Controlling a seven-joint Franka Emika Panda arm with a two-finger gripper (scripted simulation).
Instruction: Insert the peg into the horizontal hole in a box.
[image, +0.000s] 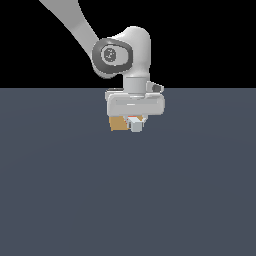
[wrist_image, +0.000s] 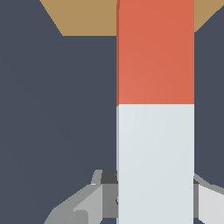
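The peg (wrist_image: 155, 52) is a bar with a red-orange half and a white half (wrist_image: 155, 162). My gripper (wrist_image: 151, 199) is shut on its white end, with fingers (wrist_image: 83, 203) on either side. The red-orange end reaches the tan box (wrist_image: 83, 17) and overlaps its edge. The hole is hidden behind the peg. In the exterior view my gripper (image: 135, 125) hangs low over the floor, with the box (image: 117, 123) beside it on the exterior view's left. There only a bit of the peg (image: 133, 119) shows under the hand.
A flat dark grey-blue floor (image: 128, 200) spreads all around. The white arm (image: 120, 50) comes down from the upper left of the exterior view.
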